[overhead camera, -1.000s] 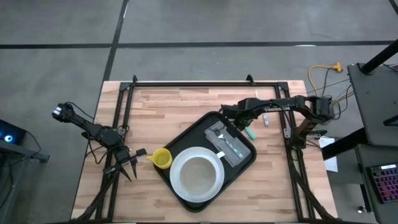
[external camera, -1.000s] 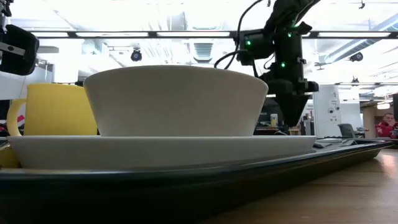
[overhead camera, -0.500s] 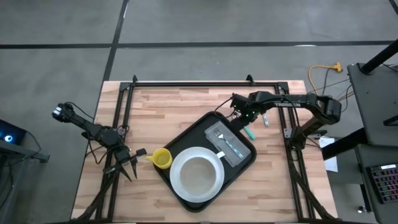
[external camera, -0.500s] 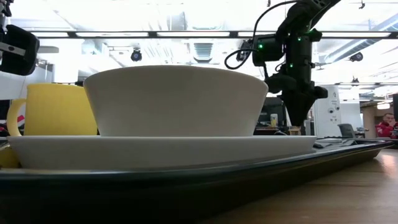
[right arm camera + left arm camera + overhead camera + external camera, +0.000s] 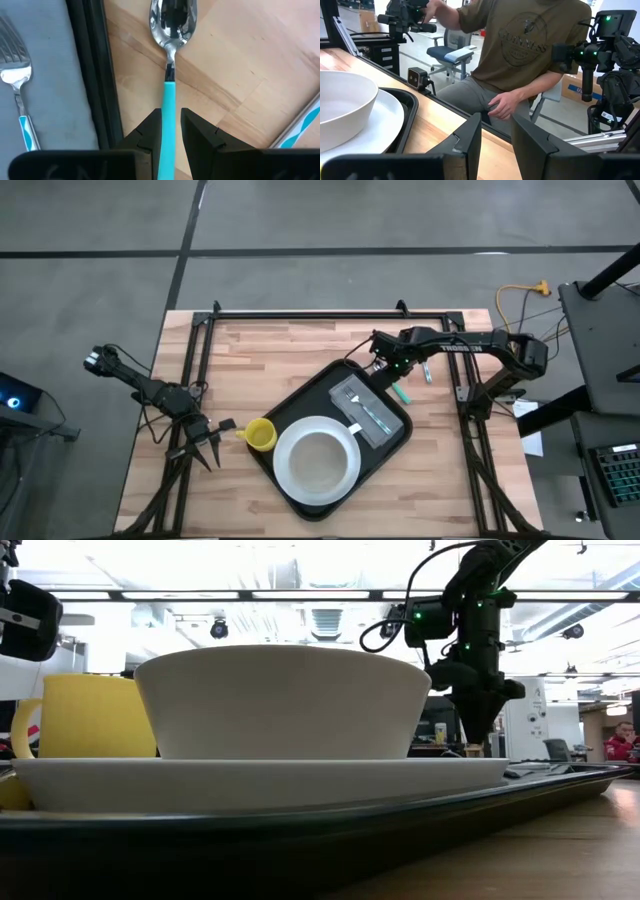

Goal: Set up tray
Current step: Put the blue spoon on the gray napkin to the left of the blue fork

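Since a second ago your right arm has swung from over the tray's far corner out to the spoon; in the last half second it barely moved. Right pincer (image 5: 170,131) now hovers narrow above the teal spoon (image 5: 169,75) handle, spoon lying on the surface just outside the tray (image 5: 300,412) rim, at the tray's 2 o'clock corner. Tray is mid-surface, carrying plate, bowl (image 5: 318,459), and a grey napkin with a fork (image 5: 16,85); yellow mug (image 5: 260,435) at its 9 o'clock edge. Step looks like: fetch spoon. Next move calls for lift, then set it on the napkin beside the fork. Left pincer (image 5: 496,142) idles slightly open at 8 o'clock. Person's shirt print reads something like "GUINNESS"; not certain.
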